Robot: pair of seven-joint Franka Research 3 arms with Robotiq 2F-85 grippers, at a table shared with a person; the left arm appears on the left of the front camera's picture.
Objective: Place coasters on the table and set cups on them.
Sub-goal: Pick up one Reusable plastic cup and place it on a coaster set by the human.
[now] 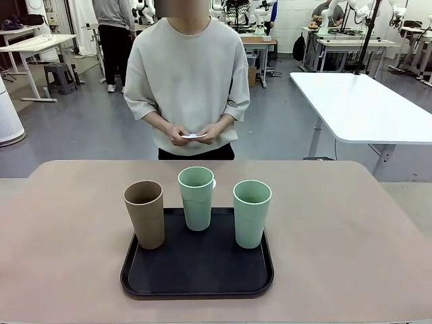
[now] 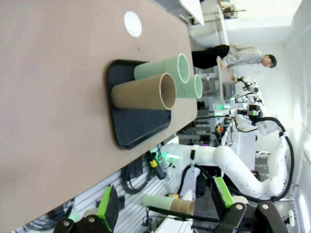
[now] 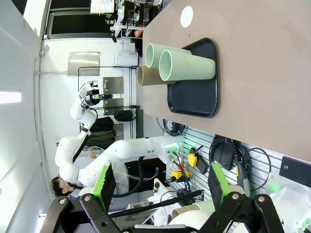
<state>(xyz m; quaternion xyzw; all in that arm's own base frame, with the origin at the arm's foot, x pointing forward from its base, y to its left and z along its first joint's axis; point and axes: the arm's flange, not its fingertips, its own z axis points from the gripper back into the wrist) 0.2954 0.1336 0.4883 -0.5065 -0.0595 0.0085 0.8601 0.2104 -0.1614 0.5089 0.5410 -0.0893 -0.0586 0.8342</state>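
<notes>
- Left gripper (image 2: 165, 201) is sitting on the near side, well apart from the tray (image 1: 196, 273), fingers spread wide with nothing between them.
- Right gripper (image 3: 162, 187) is doing the same: spread wide, empty, parked near. My read is that both are leaving the table (image 1: 337, 229) free while the person is laying things out.
- Tray is sitting mid-table toward the near edge, carrying all three cups upright, mouths up, none touching another. They're probably spaced that way so fingers can get around each one.
- Brown cup (image 1: 144, 213) is standing at the tray's left edge and one green cup (image 1: 252, 212) at the right. The second green cup (image 1: 196, 198) is standing between them, farther back.
- One coaster (image 2: 132, 23) is lying flat on the table past the tray's far edge, apart from it, with no cup on it.
- Person's hands (image 1: 179, 134) at the far side are holding a small white piece (image 1: 194, 136) between them. These are likely the remaining coasters, waiting to go down.
- No brand, label or print is showing readably on cups, tray or coaster.
</notes>
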